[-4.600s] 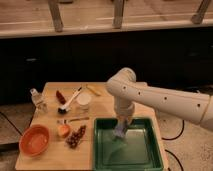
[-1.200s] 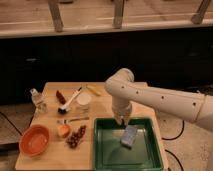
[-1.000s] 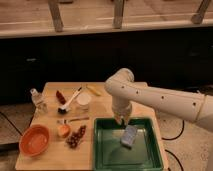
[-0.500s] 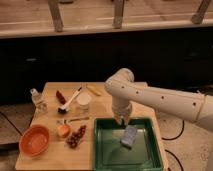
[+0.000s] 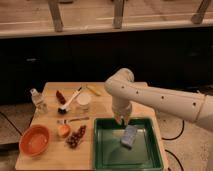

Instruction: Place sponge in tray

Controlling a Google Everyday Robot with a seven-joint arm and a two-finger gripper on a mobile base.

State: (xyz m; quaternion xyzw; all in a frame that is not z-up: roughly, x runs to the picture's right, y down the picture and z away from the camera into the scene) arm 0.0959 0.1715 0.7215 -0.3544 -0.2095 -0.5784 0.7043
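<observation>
Sponge: lies inside green tray, right of centre; likely light, soft, compressible, best pinched across its narrow sides. Gripper: just above sponge's far end; finger state cannot be told

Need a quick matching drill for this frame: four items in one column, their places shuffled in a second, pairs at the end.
Items:
1. sponge
2. gripper
3. orange bowl
4. dish brush

Places:
A. front-left corner of the wooden table
B. lying inside the green tray
C. back of the table, left of the white cup
D. just above the sponge, over the tray

Pairs: 1-B, 2-D, 3-A, 4-C
</observation>
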